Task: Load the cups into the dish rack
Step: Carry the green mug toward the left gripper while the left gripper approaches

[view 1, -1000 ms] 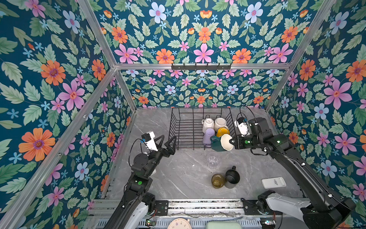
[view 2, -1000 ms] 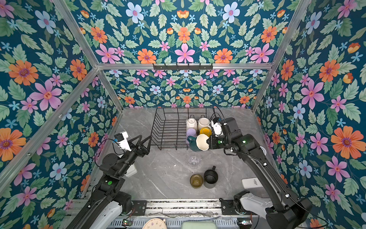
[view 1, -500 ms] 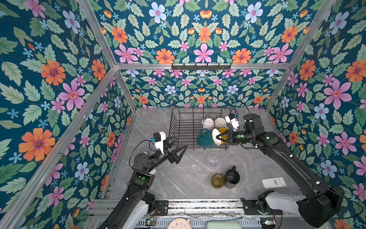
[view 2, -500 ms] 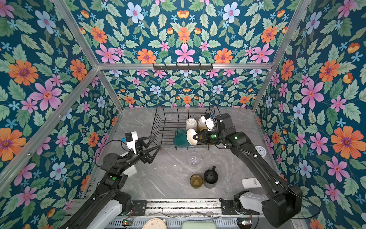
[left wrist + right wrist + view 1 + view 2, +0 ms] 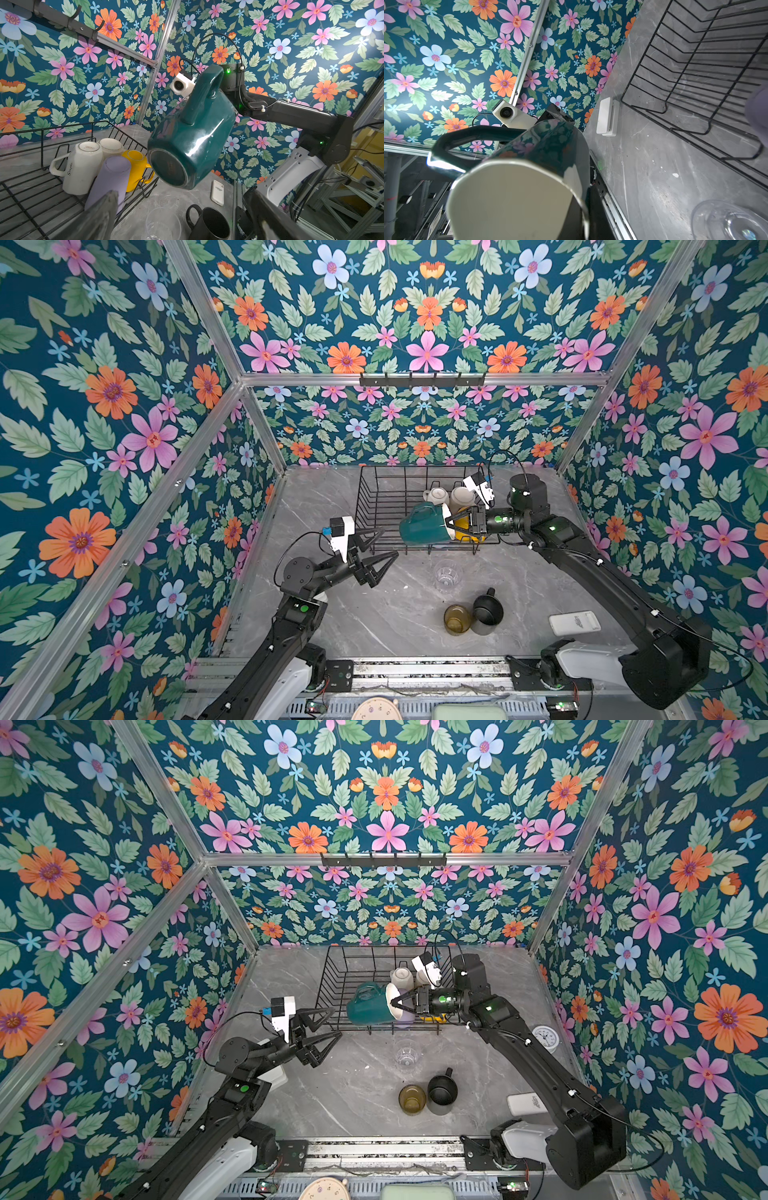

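The white mug [image 5: 81,166] carries the one readable word, "Simple", in dark script up its side beside the handle. The white remote [image 5: 574,622] has a dark mark, and the clock [image 5: 545,1038] has dial figures, both too small to read.

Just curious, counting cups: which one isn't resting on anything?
The dark green mug: the right fingers hold it sideways above the dish rack's front; every other cup sits in the rack or on the table.
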Controlling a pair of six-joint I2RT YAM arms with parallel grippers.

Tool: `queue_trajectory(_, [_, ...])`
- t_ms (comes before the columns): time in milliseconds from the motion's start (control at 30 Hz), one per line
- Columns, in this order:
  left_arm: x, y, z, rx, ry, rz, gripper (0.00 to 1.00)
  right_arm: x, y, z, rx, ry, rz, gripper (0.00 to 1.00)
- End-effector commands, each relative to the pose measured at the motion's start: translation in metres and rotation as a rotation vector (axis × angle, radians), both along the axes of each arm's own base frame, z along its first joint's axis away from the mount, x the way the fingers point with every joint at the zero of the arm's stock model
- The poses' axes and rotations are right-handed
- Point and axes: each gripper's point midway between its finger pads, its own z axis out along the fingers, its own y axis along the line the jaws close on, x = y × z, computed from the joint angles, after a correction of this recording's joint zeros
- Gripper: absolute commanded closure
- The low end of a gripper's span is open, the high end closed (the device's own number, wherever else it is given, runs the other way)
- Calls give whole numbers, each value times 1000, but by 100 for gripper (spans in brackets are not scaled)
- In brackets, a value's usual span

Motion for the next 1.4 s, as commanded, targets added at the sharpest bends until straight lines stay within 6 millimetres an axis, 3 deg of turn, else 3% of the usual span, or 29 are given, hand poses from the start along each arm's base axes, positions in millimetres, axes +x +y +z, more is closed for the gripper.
queue_trajectory(0, [-6,-2,11,-15,-49,-29,0,-9,6,26,92,-70,79,100])
queue_trajectory(333, [-3,-7,12,-12,-47,-62,0,-21,13,31,107,-82,149,100])
queue_trajectory(1367, [-17,-9,25,-27,-100,-135,1,-28,71,23,151,-30,294,100])
